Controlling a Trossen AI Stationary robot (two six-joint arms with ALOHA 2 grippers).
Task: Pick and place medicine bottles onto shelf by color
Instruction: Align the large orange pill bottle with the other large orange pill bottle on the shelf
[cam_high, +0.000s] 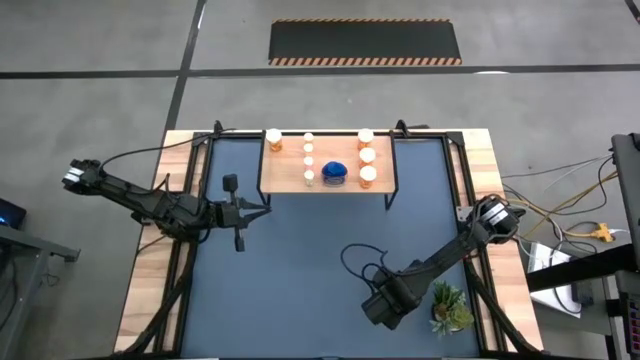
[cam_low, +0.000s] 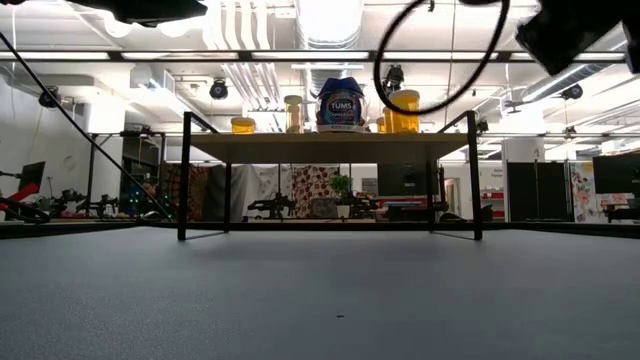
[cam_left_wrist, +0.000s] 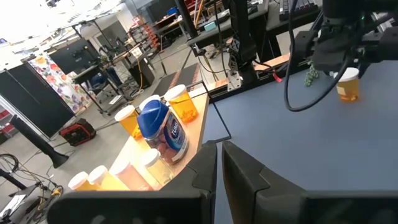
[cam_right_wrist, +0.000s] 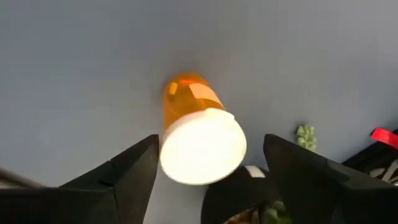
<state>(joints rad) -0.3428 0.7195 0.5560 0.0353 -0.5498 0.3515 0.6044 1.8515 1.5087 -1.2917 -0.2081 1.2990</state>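
Orange bottle (cam_right_wrist: 200, 134): white-capped, standing on the blue mat (cam_high: 300, 270) near the worktop's right front, just beside the small green plant (cam_high: 450, 308).
Right pincer (cam_right_wrist: 208, 174): directly over that bottle, fingers spread wide either side of the cap, touching nothing.
Shelf (cam_high: 285, 183): at the far edge, already carrying eight white-capped bottles in columns plus the blue Tums bottle (cam_high: 334, 172) (orange ones on both outer columns, paler small ones between).
Left pincer (cam_high: 264, 210): closed and empty, hovering just in front of the shelf's left corner.
Risk: the cap sits nearer one finger, so an off-centre close could tip the bottle; the plant's leaves might snag a finger.
Risk: placing it in the wrong colour column.
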